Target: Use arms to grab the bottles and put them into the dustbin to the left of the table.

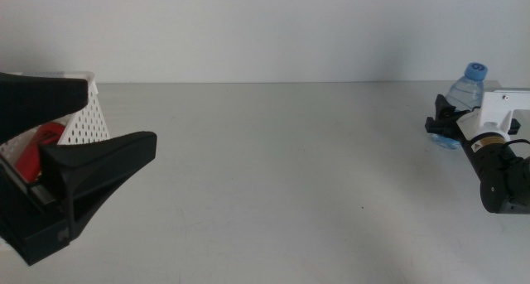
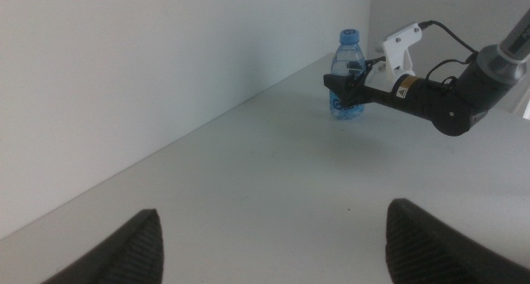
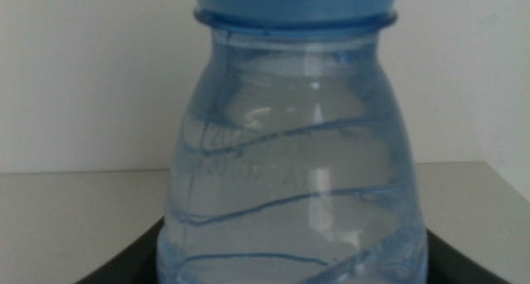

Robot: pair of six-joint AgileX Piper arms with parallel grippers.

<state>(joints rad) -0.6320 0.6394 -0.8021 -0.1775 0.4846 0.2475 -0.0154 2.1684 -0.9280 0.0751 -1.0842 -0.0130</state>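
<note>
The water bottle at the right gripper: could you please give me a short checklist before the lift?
1. Water bottle upright: ok.
2. Bottle between the jaws of the right gripper: ok.
3. Jaws firmly shut on it: cannot tell.
4. Table path toward the dustbin free: not ok, the left gripper is in front of the bin, jaws open.
5. Space in the dustbin: cannot tell.

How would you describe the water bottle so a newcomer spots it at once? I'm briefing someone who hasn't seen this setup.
Start at the table and go to its far right corner, near the wall. There the right gripper reaches around a bottle standing upright. It is clear with a blue cap, the only bottle on the tabletop; a red item lies in the dustbin at the left.
</note>
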